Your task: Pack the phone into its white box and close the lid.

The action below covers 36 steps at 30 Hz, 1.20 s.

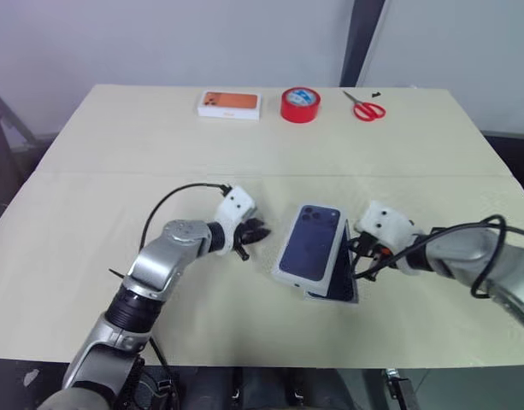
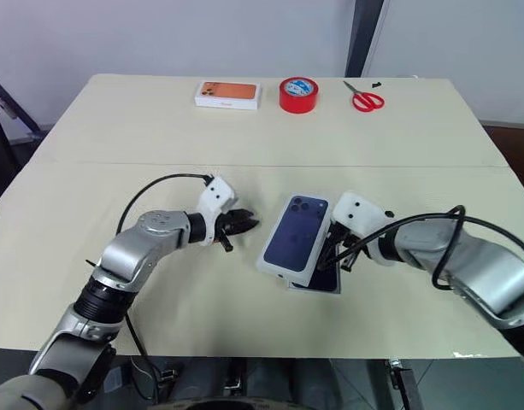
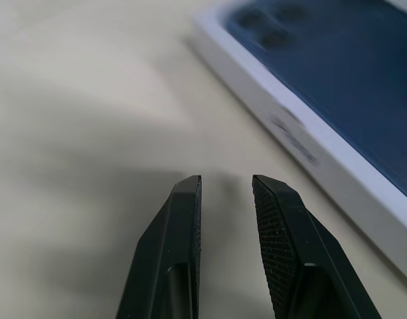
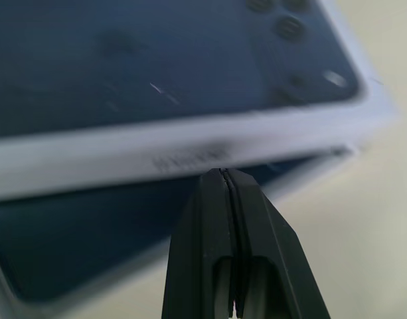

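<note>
Left eye view: the phone (image 1: 342, 278) is seen lying in the white box (image 1: 330, 297) at mid-surface (image 1: 116, 171), w/ the lid (image 1: 311, 243), printed w/ a dark blue phone pic, laid askew over it. The lid is shifted toward the left arm's side and tipped, so the tray's right-hand strip is left uncovered. The left claw (image 1: 255, 231) is held just beside the lid's left edge, apart from it. The right claw (image 1: 358, 256) is set at the lid's right edge. An orange-printed box (image 1: 230, 103), red tape (image 1: 300, 104) & scissors (image 1: 364, 107) are kept at the far edge, well apart.

Right eye view: same layout; the lid is seen overhanging the tray on the left side.

Left wrist view: the left claw's tips (image 3: 190, 189) are held a little apart w/ nothing between them, bare surface below, the lid's white side wall near, not touched.

Right wrist view: the right claw's tips are pressed together, empty, right at the lid's printed side wall; touching or not can't be told.

Step judged: phone packed, lid closing in hand, not yet seated. Next move prob. calls for the lid to be nudged square over the tray from both sides, then pressed down evenly; the tray may be slid along if only one side is pushed.
</note>
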{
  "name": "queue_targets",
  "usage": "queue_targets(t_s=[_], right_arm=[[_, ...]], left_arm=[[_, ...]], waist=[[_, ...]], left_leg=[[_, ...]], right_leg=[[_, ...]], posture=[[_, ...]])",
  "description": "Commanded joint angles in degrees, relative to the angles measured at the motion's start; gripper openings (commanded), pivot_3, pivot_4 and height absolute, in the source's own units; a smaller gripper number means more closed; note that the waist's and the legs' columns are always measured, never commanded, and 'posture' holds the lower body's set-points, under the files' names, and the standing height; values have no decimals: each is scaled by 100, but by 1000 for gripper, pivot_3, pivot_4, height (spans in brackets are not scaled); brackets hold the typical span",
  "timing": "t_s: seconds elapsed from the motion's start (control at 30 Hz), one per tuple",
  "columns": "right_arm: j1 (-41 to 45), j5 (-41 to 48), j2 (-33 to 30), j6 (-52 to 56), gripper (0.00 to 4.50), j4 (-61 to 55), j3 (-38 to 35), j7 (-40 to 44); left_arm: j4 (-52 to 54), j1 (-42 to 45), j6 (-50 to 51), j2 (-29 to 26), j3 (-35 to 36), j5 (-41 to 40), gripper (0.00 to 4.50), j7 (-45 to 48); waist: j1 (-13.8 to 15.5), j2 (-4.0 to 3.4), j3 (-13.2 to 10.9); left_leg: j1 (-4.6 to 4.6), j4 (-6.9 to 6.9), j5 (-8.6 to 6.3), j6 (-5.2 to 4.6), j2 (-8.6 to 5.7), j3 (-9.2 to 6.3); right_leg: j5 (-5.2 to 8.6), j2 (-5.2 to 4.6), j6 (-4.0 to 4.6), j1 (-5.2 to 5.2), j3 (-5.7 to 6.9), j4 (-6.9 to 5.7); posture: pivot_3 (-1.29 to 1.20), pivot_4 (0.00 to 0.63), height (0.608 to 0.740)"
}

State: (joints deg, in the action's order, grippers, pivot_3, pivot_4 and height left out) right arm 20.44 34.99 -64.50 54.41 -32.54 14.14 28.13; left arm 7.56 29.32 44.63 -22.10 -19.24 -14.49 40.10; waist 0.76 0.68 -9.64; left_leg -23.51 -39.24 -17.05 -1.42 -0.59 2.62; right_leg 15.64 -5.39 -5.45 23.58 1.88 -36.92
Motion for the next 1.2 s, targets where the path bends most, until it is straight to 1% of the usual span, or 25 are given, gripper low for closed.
queue_targets(t_s=[0.03, 0.13, 0.3, 0.5, 0.73, 1.2], right_arm=[[108, -256, 104, 105, 40, -248, -58, 143], [75, -368, 141, 186, 40, -319, -141, 273], [-99, -422, -89, 287, 40, -468, -501, 609], [-503, -542, -351, 265, 40, -600, -836, 939], [-704, -712, -360, 294, 40, -606, -976, 1090], [-796, -920, -149, 373, 40, -611, -933, 1157]], left_arm=[[207, 80, -101, 103, -192, -53, 1272, 231], [252, 129, -109, 209, -230, -143, 1272, 371], [475, 213, -4, 275, -221, -300, 1272, 646], [452, 331, -72, 313, -463, -172, 1272, 814], [267, 494, -167, 428, -620, -95, 1272, 895], [210, 467, -171, 292, -696, 37, 1272, 959]], waist=[[2, 0, 0], [-4, 0, 0], [0, 0, 0], [-3, -1, 0], [-4, -1, 0], [-4, -1, 0]], left_leg=[[-1, 0, 0, 0, 0, 0], [-1, 0, 0, 0, -1, 0], [-1, 0, -1, 0, -1, 0], [0, 0, -1, -1, -1, 0], [0, 0, -1, -1, -1, 0], [0, -1, 0, -1, -1, 0]], right_leg=[[0, -1, 0, 0, 0, 2], [0, -3, 0, 0, 0, 3], [0, -3, 1, 0, 0, 3], [0, -3, 1, -1, 0, 3], [0, 0, 0, -1, 0, 0], [0, 2, 0, -1, 1, 0]], posture=[[0, 150, 719], [0, 150, 719], [0, 150, 719], [0, 150, 719], [0, 150, 719], [0, 150, 719]])
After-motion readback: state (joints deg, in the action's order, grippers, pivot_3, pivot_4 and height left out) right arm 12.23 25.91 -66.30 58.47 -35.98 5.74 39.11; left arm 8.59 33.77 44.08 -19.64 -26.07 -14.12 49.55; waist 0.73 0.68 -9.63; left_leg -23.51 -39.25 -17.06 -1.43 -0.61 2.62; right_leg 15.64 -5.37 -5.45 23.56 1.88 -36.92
